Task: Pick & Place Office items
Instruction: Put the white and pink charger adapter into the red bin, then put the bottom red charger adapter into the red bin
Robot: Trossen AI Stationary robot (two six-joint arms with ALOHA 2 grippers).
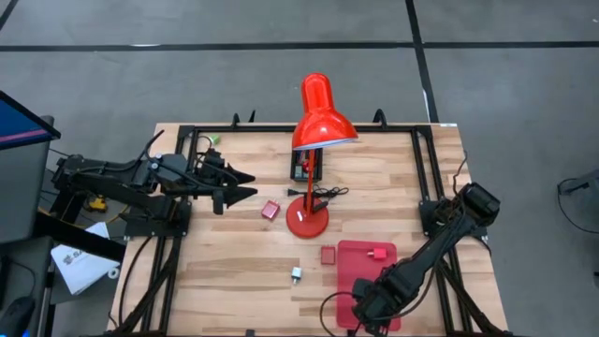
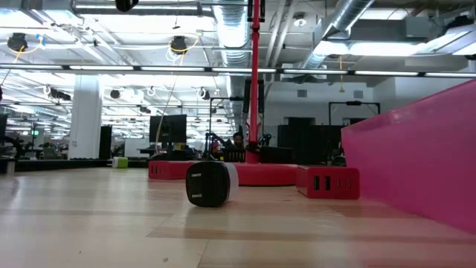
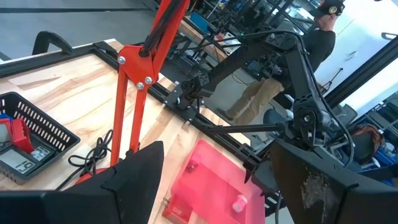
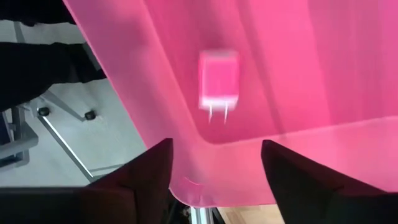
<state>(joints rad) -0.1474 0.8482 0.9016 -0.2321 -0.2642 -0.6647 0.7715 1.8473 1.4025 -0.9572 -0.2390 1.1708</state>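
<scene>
No text, label, brand, number or sign can be read in any of the views. The white paper sheet (image 1: 80, 265) lying beside the worktop (image 1: 225, 271) carries dark printing, but it is too small to make out.

A tall red metal desk lamp (image 1: 314, 131) is standing mid-table on the pale wooden plank tabletop (image 1: 234, 262). Behind it a black wire basket (image 1: 305, 167) is sitting. A flat red rectangular plastic tray (image 1: 360, 267) is lying near the front edge.
</scene>
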